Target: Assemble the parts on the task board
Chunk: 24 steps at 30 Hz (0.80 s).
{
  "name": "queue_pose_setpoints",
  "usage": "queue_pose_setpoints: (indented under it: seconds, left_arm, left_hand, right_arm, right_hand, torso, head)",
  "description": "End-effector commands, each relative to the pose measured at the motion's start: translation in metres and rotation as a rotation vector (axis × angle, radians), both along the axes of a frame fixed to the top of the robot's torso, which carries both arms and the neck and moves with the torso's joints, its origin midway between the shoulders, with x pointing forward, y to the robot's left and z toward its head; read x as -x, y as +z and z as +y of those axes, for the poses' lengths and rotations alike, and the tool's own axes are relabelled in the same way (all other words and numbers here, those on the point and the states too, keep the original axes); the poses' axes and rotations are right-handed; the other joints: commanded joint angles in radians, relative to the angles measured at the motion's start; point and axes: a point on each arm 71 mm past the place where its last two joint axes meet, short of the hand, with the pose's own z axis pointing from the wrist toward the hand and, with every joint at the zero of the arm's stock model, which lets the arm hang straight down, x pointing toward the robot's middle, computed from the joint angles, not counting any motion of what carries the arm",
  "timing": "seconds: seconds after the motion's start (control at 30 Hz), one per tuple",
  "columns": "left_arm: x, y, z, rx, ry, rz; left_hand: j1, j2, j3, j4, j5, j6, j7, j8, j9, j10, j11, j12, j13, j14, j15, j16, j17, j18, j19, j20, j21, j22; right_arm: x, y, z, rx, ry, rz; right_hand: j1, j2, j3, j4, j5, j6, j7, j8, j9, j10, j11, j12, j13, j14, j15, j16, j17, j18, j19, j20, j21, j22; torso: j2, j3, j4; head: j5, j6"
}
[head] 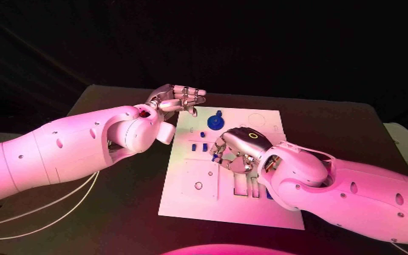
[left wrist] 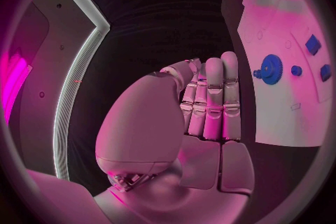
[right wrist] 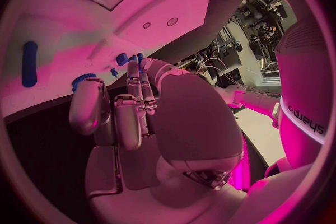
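- The black table [head: 102, 219] spreads under everything, with the white board [head: 191, 199] lying flat in the middle of it.
- The left arm [head: 68, 149] reaches in along the board's left side, and the left hand [head: 176, 99] hangs off the board's far left corner, over the dark tabletop.
- From the left wrist camera, that left hand [left wrist: 206, 106] has its fingers [left wrist: 213, 95] stretched out straight and packed side by side, nothing in them: it is released, holding no part.
- The right arm [head: 340, 190] crosses the board's near right corner, and the right hand [head: 242, 149] is held well above the middle of the board, knuckles up, fingers curled down toward the surface.
- The right hand is grasping a small blue piece: it shows pinched between the fingertips in the head view, and the right wrist camera shows its fingers [right wrist: 129, 117] bent down toward the board with small blue pieces just past their tips.
- A blue gear [head: 215, 122] sits on the board's far half, between the two hands and touched by neither.
- Small blue blocks [head: 199, 147] lie on the board just left of the right hand.
- A thin white cable [head: 51, 208] trails over the table beneath the left arm.
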Motion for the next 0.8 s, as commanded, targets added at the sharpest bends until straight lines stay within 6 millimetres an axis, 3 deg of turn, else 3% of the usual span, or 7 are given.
queue_pose_setpoints:
  seconds: [0.03,0.43,0.8]
  left_arm:
    - [-0.001,0.003,-0.002,0.039,0.015,-0.015]
    - [-0.003,0.001,-0.002,0.034,0.022,-0.005]
    - [-0.003,0.000,-0.003,0.032,0.022,0.001]
  left_hand:
    - [-0.008,0.006,-0.004,-0.001,-0.005,0.004,-0.002,0.006,0.000,-0.009,-0.001,0.006,0.001,-0.008,0.001,-0.004,-0.001,0.014,-0.010,0.000,-0.004,-0.001]
    - [-0.010,0.005,-0.006,-0.002,-0.005,0.003,-0.002,0.006,0.000,-0.015,0.000,0.007,0.001,-0.013,0.001,-0.004,-0.003,0.014,-0.014,0.001,-0.006,-0.002]
    - [-0.011,0.006,-0.006,-0.003,-0.005,0.003,-0.002,0.006,0.000,-0.017,0.000,0.007,0.001,-0.015,0.002,-0.005,-0.004,0.014,-0.015,0.001,-0.006,-0.002]
  right_arm:
    - [0.000,-0.007,0.003,0.024,0.023,0.007]
    - [0.003,-0.022,0.009,0.040,0.037,0.046]
    - [0.005,-0.028,0.009,0.059,0.044,0.070]
  right_hand:
    - [-0.012,-0.001,0.004,-0.003,0.000,0.007,-0.002,0.003,0.001,0.005,0.001,-0.006,0.001,0.066,-0.006,0.006,0.075,-0.011,0.008,0.000,0.005,0.042]
    - [-0.014,-0.001,0.005,-0.005,0.000,0.006,-0.002,0.003,0.001,0.005,0.001,-0.007,0.001,0.066,-0.006,0.006,0.075,-0.010,0.007,0.000,0.001,0.040]
    - [-0.022,0.001,0.005,-0.009,-0.005,0.008,-0.002,0.003,0.002,0.006,0.001,-0.007,0.000,0.066,-0.006,0.006,0.075,-0.010,0.007,0.000,0.002,0.041]
  torso:
    - [0.001,0.0011,0.0001]
    - [0.000,0.0031,-0.0034]
    - [0.001,0.0025,-0.0014]
  head:
    - [0.012,-0.006]
    - [0.026,-0.023]
    - [0.030,-0.030]
